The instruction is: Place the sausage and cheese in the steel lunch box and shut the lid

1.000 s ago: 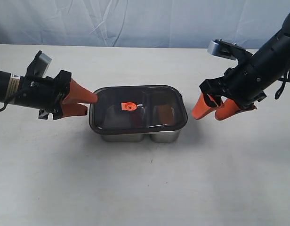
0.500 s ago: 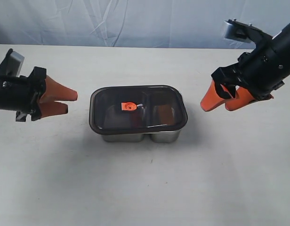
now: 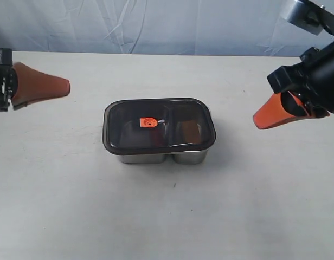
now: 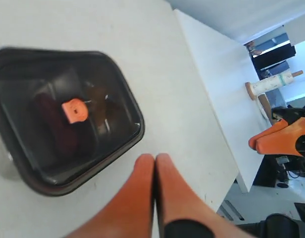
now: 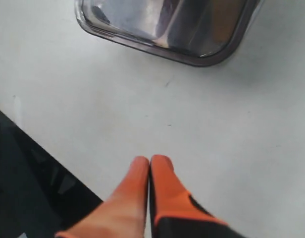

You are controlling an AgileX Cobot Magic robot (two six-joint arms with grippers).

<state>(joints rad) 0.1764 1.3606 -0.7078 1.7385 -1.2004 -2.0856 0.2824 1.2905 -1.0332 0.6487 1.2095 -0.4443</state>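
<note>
The steel lunch box (image 3: 180, 157) stands mid-table with the dark translucent lid (image 3: 159, 130) lying flat on top, its orange valve tab (image 3: 148, 122) near the middle. Through the lid (image 4: 63, 119) a dark red shape, the sausage (image 4: 56, 126), shows dimly in the larger compartment; the cheese is not clearly visible. My left gripper (image 3: 66, 84) is shut and empty, well to the left of the box. My right gripper (image 3: 256, 120) is shut and empty, off to the box's right. In the wrist views both pairs of orange fingers (image 4: 155, 158) (image 5: 149, 160) meet with nothing between them.
The white table's edge (image 5: 53, 163) runs near the right gripper's tips in the right wrist view. In the left wrist view a second white table (image 4: 227, 74) lies beyond this one, and the right gripper's orange fingers (image 4: 279, 139) show past it.
Both grippers have drawn back from the closed box, left going left and right going right and up. Both went from open to shut.
</note>
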